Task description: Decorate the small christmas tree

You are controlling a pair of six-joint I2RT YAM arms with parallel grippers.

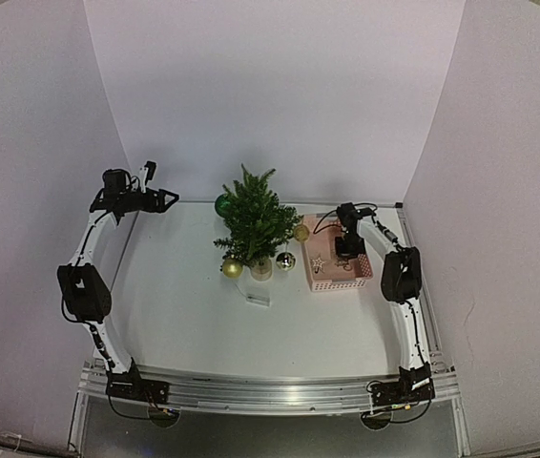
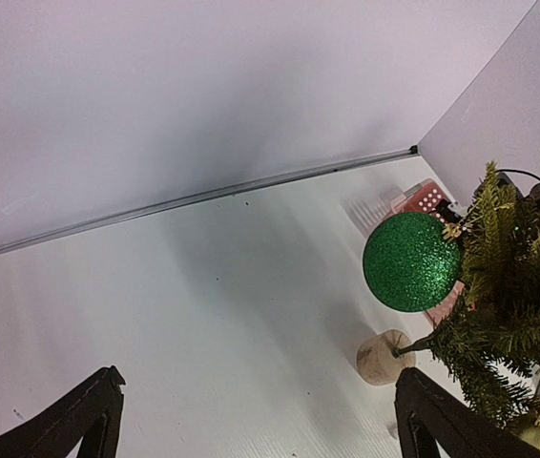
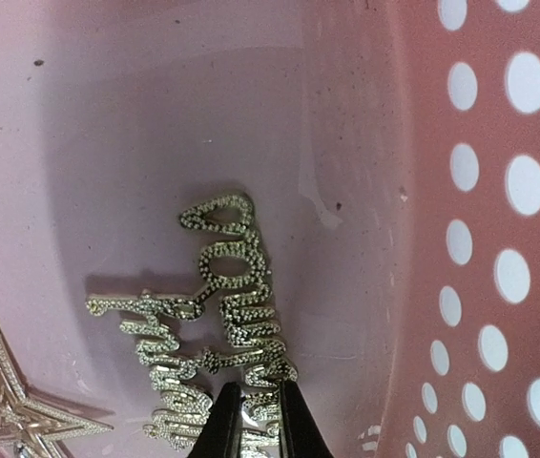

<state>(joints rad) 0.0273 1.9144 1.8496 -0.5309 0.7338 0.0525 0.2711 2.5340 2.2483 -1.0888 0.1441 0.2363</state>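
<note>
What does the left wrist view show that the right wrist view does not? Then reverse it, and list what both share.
Only the left wrist view: the small christmas tree with a green glitter ball on it, its pale pot base, and the left fingers wide apart. Only the right wrist view: a gold script ornament and a star ornament, the right fingers pinched on the script. Both: the pink basket, distant in the left view, close up in the right.

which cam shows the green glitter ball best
Left wrist: the green glitter ball hangs whole and close on the small christmas tree. Top external shows only its edge behind branches; right wrist shows none.
</note>
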